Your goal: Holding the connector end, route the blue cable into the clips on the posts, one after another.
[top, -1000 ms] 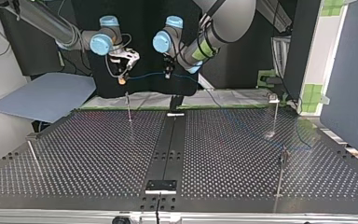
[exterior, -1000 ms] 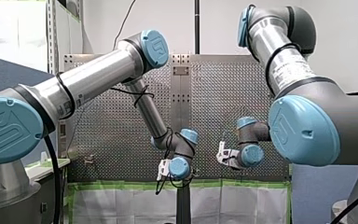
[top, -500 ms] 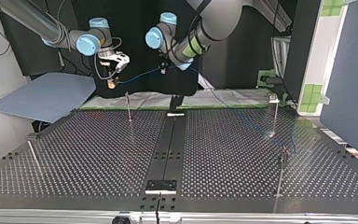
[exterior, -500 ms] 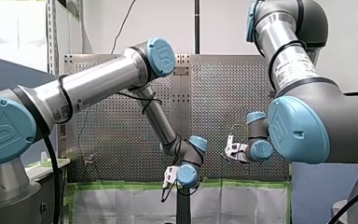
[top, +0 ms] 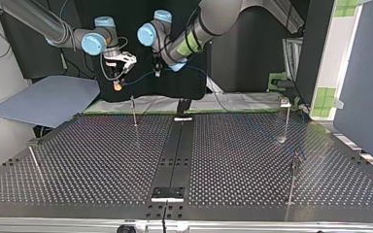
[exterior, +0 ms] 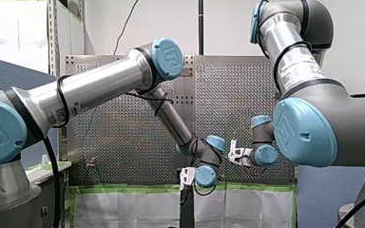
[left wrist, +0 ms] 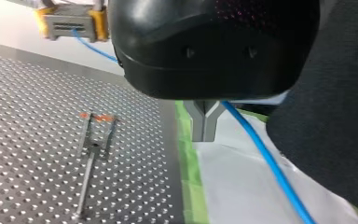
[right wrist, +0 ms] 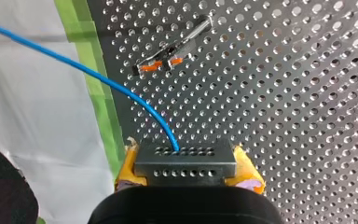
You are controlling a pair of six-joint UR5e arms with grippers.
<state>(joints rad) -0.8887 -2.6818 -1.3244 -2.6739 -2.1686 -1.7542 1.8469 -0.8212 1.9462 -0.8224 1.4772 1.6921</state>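
We are partway through carrying the line to a post, not yet seating it. Our right claw (right wrist: 186,173) pinches the grey connector (right wrist: 185,157) between its yellow pads (right wrist: 127,167). The blue cable (right wrist: 121,88) leaves the connector's face and arcs away ahead of that claw. Our left claw (left wrist: 206,133) has its metal fingers (left wrist: 199,117) pressed together. The cable runs through the fork where they meet (a guiding hold, we judge, more than a hard grip) and trails on past the claw, off the edge of the table (left wrist: 37,93).

The nearest post (top: 134,111) stands under and just ahead of the right claw. Its clip (right wrist: 168,57) is marked in orange and has no cable in it, and both claws hang above it. We cannot tell whether the farther posts already carry the cable.

Next, we judge, the stretch of cable between the two claws has to be lined up over that clip's slot. It then has to be lowered in, taut enough not to sag past.

Compared with a second ago, the left claw has slid toward the right claw, so the span of cable between them is shorter. The right claw has shifted a little the same way, away from the left one.
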